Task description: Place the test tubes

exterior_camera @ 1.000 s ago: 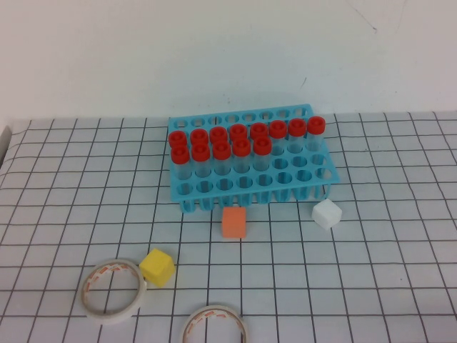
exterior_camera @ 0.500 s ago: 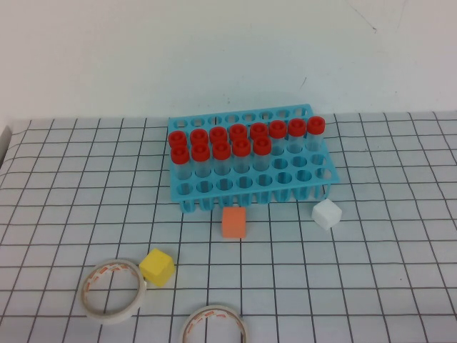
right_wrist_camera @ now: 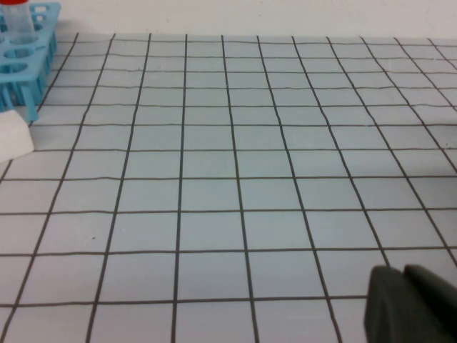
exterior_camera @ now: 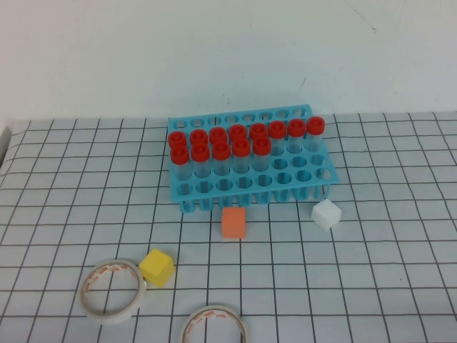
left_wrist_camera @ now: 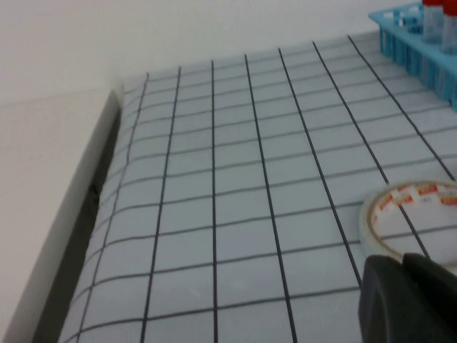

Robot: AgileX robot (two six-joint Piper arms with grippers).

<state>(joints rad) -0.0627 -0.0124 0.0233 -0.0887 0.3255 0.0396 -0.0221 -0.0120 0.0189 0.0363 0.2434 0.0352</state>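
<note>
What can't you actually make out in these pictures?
Arms: outside the high view. Left gripper, beside a tape roll, and right gripper, over bare mat, show only the tips of shut fingers, cut by the wrist views' edges.
Second tape roll: cut by the high view's bottom edge.
Rack: mostly outside both wrist views.
Tubes: contents too small to tell, high view.

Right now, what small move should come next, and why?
Probably just wait: all test tubes stand in the blue rack, no loose tube shows, the left gripper sits shut by the tape roll, the right gripper shut over the grid mat.
</note>
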